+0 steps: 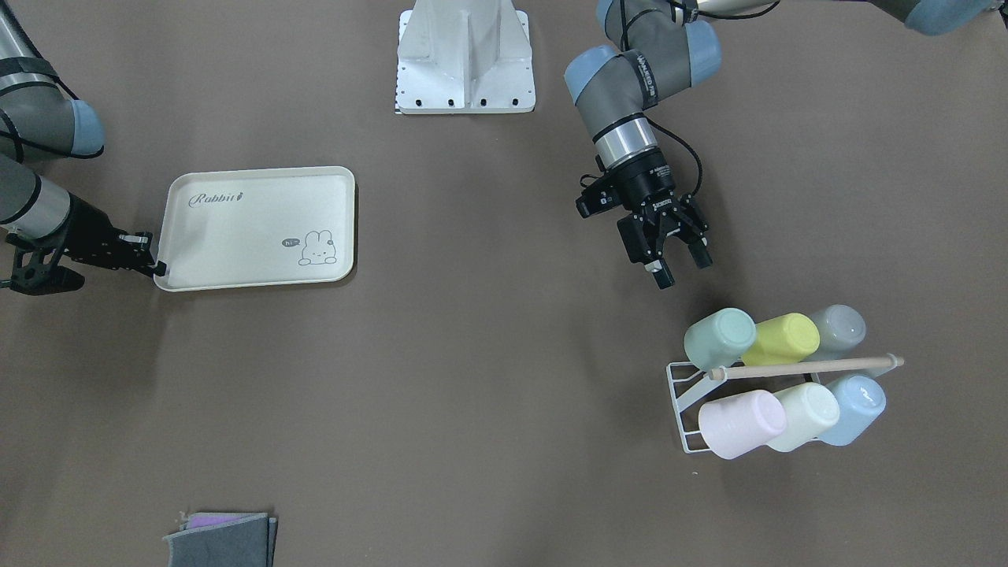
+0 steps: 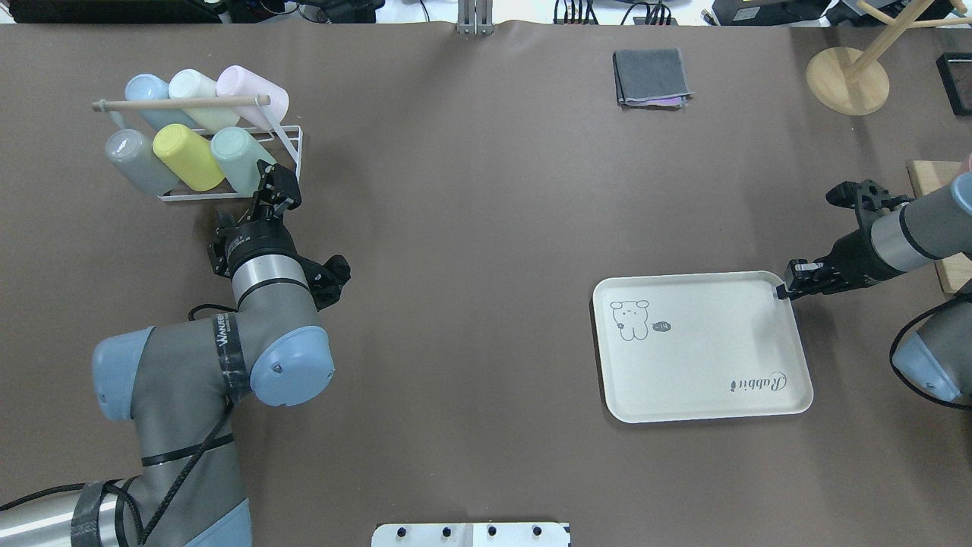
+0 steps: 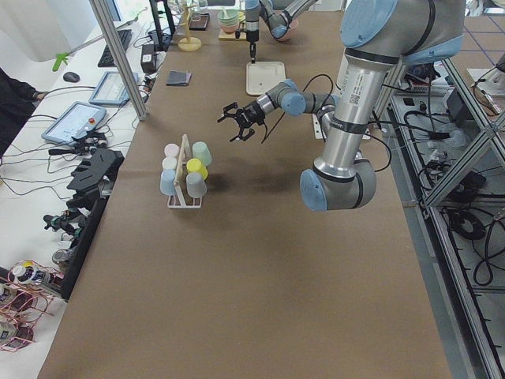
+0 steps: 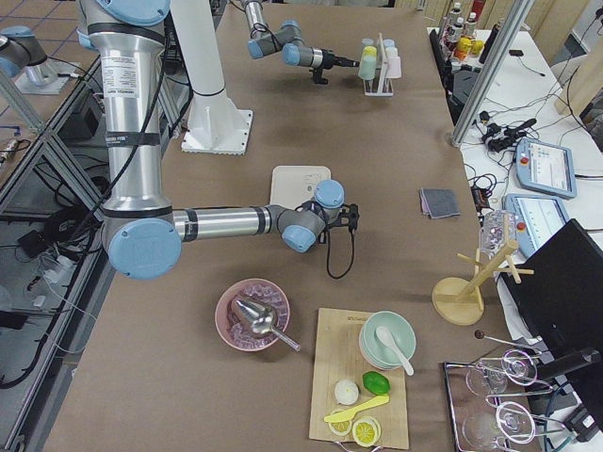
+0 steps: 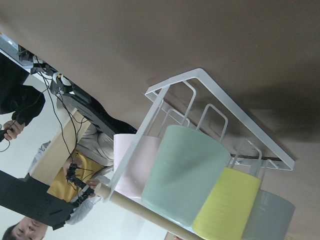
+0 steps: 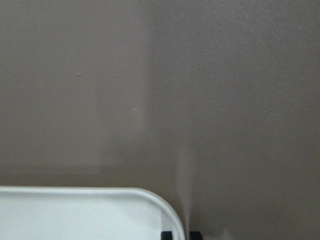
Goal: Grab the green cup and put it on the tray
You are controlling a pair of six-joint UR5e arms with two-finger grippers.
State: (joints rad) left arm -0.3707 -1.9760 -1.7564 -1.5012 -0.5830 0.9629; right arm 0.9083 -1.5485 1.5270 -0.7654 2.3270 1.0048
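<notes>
L gripper (image 1: pixel 683 269) was released, fingers spread wide, hanging in the air near the white wire rack (image 1: pixel 682 400) but clear of it, touching nothing. From my desk the green cup (image 1: pixel 719 337) sat on that rack, tilted on its side w/ its base toward the robot, in the row nearer the robot at the end closest to table centre. Next to it in the same row were a yellow cup (image 1: pixel 781 339) and then a grey cup (image 1: pixel 839 327). The far row behind the wooden bar (image 1: pixel 803 367) held pink (image 1: pixel 740 425), cream (image 1: pixel 808 415) and blue (image 1: pixel 855 405) cups. L wrist cam looked straight at the green cup's side, yellow cup touching it. The tray (image 1: pixel 236 236) lay flat on the table, well apart from the rack, on the robot's right, nothing on it. R gripper (image 1: pixel 160 267) was low at the tray's corner. R wrist cam showed its two fingertips close together either side of the rim, so I read it as open around the tray edge, not yet closed on it. A folded grey cloth (image 1: pixel 224 539) lay by the table's far edge.
</notes>
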